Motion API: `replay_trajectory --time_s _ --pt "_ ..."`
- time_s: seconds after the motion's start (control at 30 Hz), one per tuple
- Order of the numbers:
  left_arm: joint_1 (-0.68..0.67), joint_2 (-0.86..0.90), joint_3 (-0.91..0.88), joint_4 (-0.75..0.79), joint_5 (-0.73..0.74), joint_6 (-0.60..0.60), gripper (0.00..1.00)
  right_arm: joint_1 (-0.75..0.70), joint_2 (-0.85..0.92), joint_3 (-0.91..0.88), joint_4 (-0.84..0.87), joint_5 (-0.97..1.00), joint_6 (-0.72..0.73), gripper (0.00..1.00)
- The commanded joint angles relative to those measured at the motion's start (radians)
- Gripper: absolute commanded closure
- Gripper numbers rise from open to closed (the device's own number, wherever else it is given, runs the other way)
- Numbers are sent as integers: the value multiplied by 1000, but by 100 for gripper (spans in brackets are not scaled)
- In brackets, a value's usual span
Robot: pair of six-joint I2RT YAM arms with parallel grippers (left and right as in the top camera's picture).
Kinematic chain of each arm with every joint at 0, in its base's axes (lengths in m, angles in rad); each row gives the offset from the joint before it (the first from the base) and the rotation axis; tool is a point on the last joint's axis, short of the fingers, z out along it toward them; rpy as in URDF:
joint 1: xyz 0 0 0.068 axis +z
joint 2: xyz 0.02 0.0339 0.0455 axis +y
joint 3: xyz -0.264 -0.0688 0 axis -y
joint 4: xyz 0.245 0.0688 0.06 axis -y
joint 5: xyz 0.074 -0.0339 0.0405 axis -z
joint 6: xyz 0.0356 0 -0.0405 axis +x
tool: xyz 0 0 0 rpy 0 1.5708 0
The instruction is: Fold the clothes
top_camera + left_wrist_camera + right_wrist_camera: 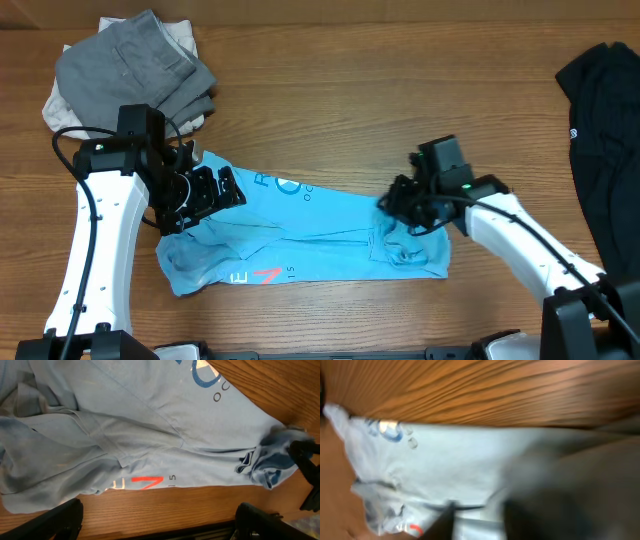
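The light blue T-shirt (300,235) lies crumpled lengthwise across the middle of the table, with a blue logo near its far edge and red print near the front. It fills the left wrist view (150,425) and shows blurred in the right wrist view (450,460). My left gripper (205,195) hovers over the shirt's left end, its fingers wide apart and empty (160,522). My right gripper (403,207) is at the shirt's right end, partly open over a bunched bit of the cloth (277,445); its fingers are blurred in its own view (480,517).
A pile of grey garments (135,60) on an off-white one (52,108) sits at the back left. A black garment (605,120) lies at the right edge. Bare wood (380,100) runs behind the shirt.
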Motion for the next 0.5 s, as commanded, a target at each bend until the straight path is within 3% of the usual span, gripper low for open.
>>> replay_trajectory --time_s 0.0,0.13,0.27,0.4,0.47 --pt "-6 -8 6 0 -3 27 0 33 2 31 18 20 14 44" --pt "-6 -8 6 -1 -3 27 0 24 0 51 -16 20 12 38" --pt "-6 -8 6 -3 -5 27 0 -29 -26 145 -177 35 -43 34" --pt "-6 -8 6 -3 -23 27 0 -102 -79 255 -391 142 -82 20" --pt "-6 -8 6 -3 -26 27 0 -143 -101 288 -469 171 -140 19"
